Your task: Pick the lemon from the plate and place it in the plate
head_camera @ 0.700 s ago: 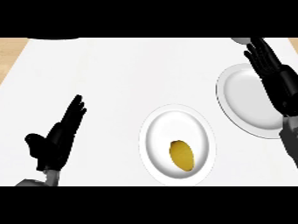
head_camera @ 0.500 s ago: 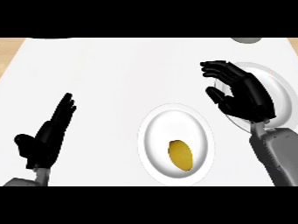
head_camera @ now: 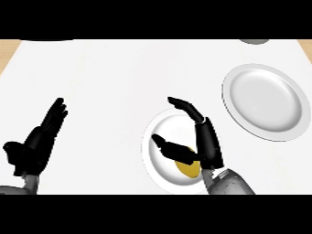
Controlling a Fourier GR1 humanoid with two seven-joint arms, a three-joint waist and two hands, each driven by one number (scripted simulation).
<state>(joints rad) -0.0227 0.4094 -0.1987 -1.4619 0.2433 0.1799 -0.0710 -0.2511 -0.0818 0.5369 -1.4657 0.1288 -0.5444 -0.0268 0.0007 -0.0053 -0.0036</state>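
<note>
— What do we see nearest us?
— Our right hand [head_camera: 202, 141], fingers relaxed, above the near plate [head_camera: 159, 137]; its thumb overlaps the yellow lemon [head_camera: 187, 168] lying there. Our left hand [head_camera: 36, 146] rests unclenched.
— Farther off?
— A second plate [head_camera: 266, 100] on the white counter [head_camera: 118, 73].

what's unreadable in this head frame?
- Lemon: mostly covered by the right hand; contact cannot be judged.
- Near plate: its right part hidden behind that hand and forearm.
- Grey object at the top edge: cut off, unidentifiable.
- Left hand: wrist cut by the lower edge.
</note>
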